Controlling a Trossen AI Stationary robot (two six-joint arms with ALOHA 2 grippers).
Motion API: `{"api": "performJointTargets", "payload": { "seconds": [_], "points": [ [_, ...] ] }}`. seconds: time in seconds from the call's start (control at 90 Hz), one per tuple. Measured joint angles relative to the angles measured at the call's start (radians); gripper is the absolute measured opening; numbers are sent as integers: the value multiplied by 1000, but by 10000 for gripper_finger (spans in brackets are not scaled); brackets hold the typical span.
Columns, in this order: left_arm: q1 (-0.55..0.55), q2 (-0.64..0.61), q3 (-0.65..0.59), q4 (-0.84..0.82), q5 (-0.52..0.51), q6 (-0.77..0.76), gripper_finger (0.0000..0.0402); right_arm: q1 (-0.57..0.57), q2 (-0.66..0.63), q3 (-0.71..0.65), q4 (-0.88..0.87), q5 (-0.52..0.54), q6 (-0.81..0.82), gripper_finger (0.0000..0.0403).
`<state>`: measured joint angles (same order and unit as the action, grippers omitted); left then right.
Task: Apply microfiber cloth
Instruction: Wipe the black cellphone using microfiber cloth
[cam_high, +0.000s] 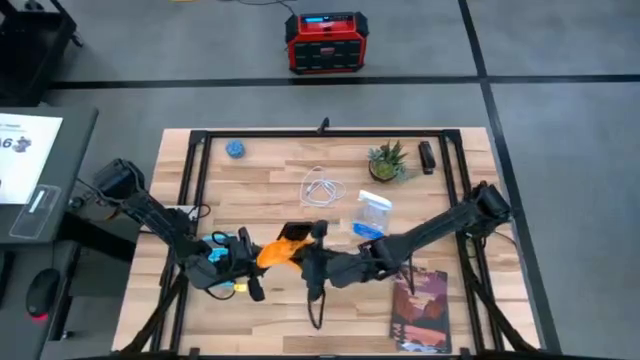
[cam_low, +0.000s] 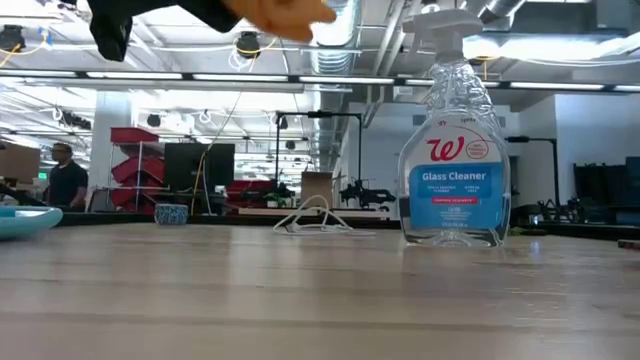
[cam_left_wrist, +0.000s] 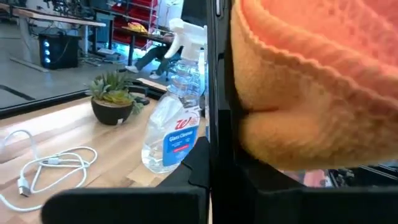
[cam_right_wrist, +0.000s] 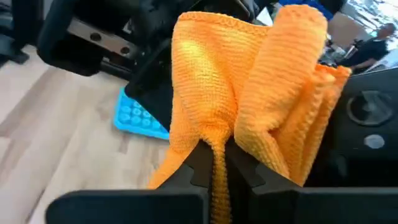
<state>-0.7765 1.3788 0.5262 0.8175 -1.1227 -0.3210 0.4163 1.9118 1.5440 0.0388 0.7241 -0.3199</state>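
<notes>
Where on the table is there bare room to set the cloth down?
Bare wood lies between the blue ball and white cable, and along the near edge left of the book. It is crowded mid-table, where both grippers meet at the microfiber cloth, beside the spray bottle.

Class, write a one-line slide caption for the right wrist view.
Right gripper pinches the orange microfiber cloth above the wooden table, blue silicone tray behind.

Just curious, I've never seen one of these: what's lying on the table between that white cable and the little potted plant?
Nothing: in the high view, bare wood separates the white cable from the potted plant.
</notes>
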Motion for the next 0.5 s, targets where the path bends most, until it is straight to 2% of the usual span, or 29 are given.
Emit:
{"api": "performJointTargets", "payload": {
  "seconds": [0.1, 0.133, 0.178, 0.244, 0.389, 0.5],
  "points": [
    [0, 0, 0, 2, -5, -1, 6, 29, 0, 0, 116, 264, -87, 1],
    [0, 0, 0, 1, -5, -1, 6, 33, 0, 0, 151, 310, -126, 1],
    [0, 0, 0, 2, -6, -2, 6, 35, -2, 0, 176, 314, -173, 1],
    [0, 0, 0, 1, -5, -2, 6, 38, -2, 0, 177, 242, -201, 1],
    [0, 0, 0, -2, 30, 9, 6, 20, 23, 2, 156, -64, -162, 1],
    [7, 0, 0, -27, 46, 0, 6, -2, 62, 1, 152, -166, -136, 1]
  ]
}}
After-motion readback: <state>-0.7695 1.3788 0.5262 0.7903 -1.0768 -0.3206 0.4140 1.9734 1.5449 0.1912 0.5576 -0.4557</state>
